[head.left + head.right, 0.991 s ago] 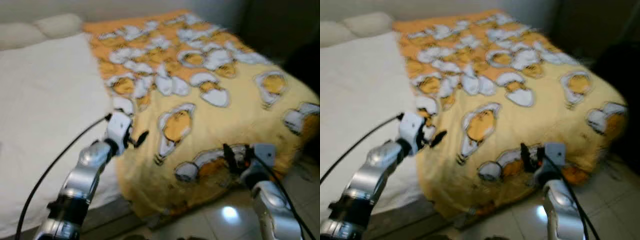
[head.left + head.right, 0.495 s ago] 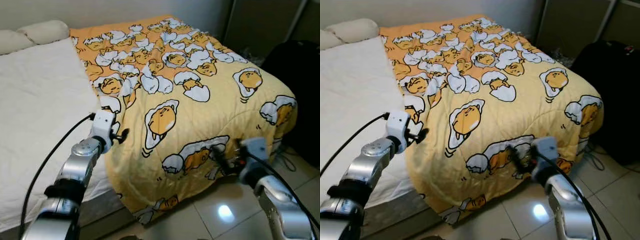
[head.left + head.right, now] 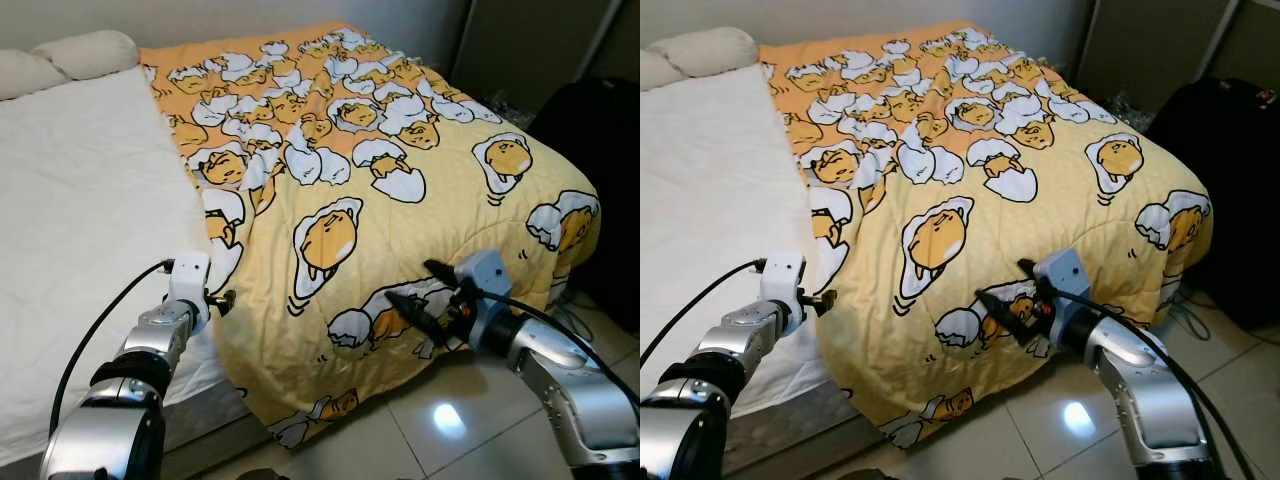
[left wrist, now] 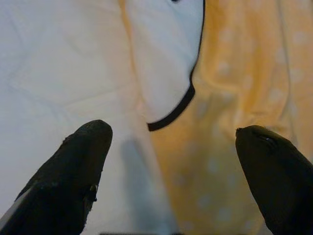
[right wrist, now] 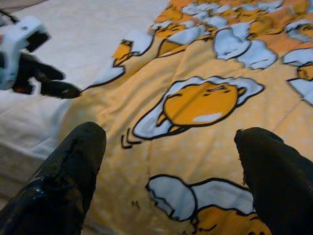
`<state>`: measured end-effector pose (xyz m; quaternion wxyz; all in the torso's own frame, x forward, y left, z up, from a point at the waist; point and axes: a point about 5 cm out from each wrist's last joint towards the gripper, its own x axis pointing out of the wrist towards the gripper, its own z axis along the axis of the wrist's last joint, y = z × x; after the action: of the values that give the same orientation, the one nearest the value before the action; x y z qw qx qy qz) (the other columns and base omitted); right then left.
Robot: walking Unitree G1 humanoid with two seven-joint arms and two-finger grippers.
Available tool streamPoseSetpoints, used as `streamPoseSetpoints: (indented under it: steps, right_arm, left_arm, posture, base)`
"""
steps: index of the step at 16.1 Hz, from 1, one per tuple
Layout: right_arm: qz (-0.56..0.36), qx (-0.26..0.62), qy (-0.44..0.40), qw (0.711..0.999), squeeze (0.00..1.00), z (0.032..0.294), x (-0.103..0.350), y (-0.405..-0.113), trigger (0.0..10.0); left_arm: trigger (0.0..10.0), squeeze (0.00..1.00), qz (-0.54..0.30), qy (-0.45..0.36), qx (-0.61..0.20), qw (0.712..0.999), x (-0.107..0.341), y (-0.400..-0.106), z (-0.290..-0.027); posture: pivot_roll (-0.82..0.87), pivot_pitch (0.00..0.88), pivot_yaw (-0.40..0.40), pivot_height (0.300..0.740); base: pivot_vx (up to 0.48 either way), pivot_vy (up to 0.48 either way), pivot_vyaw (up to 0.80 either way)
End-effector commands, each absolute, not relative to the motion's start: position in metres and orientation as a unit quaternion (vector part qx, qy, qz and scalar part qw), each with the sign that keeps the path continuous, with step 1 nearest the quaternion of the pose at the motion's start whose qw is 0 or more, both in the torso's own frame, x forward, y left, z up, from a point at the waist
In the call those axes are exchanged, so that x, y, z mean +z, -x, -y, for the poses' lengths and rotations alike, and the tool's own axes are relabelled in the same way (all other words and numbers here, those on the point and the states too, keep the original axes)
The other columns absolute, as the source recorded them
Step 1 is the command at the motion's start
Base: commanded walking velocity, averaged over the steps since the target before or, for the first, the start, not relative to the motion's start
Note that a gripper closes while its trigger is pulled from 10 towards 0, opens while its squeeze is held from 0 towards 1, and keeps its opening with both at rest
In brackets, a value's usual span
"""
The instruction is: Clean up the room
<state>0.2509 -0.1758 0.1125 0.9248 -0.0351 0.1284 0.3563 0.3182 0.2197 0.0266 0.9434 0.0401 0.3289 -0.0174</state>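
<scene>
A bed (image 3: 80,200) with a white sheet takes up most of the eye views, and a yellow blanket (image 3: 400,160) printed with egg cartoons covers its right half and hangs over the foot end toward the tiled floor (image 3: 450,420). Pillows (image 3: 70,55) lie at the head, and a black bag (image 3: 1220,150) stands by the bed's far right corner. The left gripper (image 3: 224,299) sits at the blanket's left edge where it meets the sheet; its wrist view shows the fingers (image 4: 73,161) spread wide, one over white sheet and the other over yellow cloth, holding nothing. The right gripper (image 3: 418,290) hovers at the blanket's draped foot end, its fingers (image 5: 68,176) also parted and empty. The right wrist view looks across the blanket and catches the left gripper (image 5: 56,83) beyond, at the edge.
</scene>
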Motion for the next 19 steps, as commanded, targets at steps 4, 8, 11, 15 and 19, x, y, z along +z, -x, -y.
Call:
streamPoseSetpoints:
  steps: [4, 8, 11, 15, 19]
  right_arm:
    - [-0.144, 0.418, 0.035, 0.896, 0.0, 0.17, 0.12, -0.239, 10.0]
    - [-0.15, 0.429, 0.051, 0.889, 0.0, 0.172, 0.128, -0.234, 10.0]
    - [-0.16, 0.432, 0.059, 0.886, 0.0, 0.177, 0.131, -0.228, 10.0]
    - [-0.167, 0.448, 0.058, 0.876, 0.0, 0.175, 0.136, -0.222, 10.0]
    - [-0.175, 0.468, 0.066, 0.864, 0.0, 0.173, 0.14, -0.219, 10.0]
  left_arm:
    - [10.0, 0.0, -0.357, -0.012, -0.044, 0.933, 0.005, -0.303, -0.206]
    - [4.1, 0.0, -0.365, -0.048, 0.012, 0.93, 0.0, -0.297, -0.217]
    - [3.0, 0.0, -0.372, -0.054, -0.006, 0.927, -0.005, -0.294, -0.211]
    - [2.9, 0.0, -0.368, -0.028, -0.025, 0.929, -0.008, -0.294, -0.197]
    - [3.2, 0.0, -0.39, -0.057, -0.035, 0.918, -0.019, -0.283, -0.195]
  posture:
    - [-0.17, 0.0, 0.019, 0.74]
    - [-0.23, 0.0, 0.021, 0.74]
    - [-0.27, 0.0, 0.017, 0.74]
    - [-0.3, 0.0, 0.005, 0.74]
    - [-0.33, 0.004, 0.0, 0.74]
  base:
    - [0.0, 0.0, 0.0]
    - [0.0, 0.0, 0.0]
    - [0.0, 0.0, 0.0]
    - [0.0, 0.0, 0.0]
    - [0.0, 0.0, 0.0]
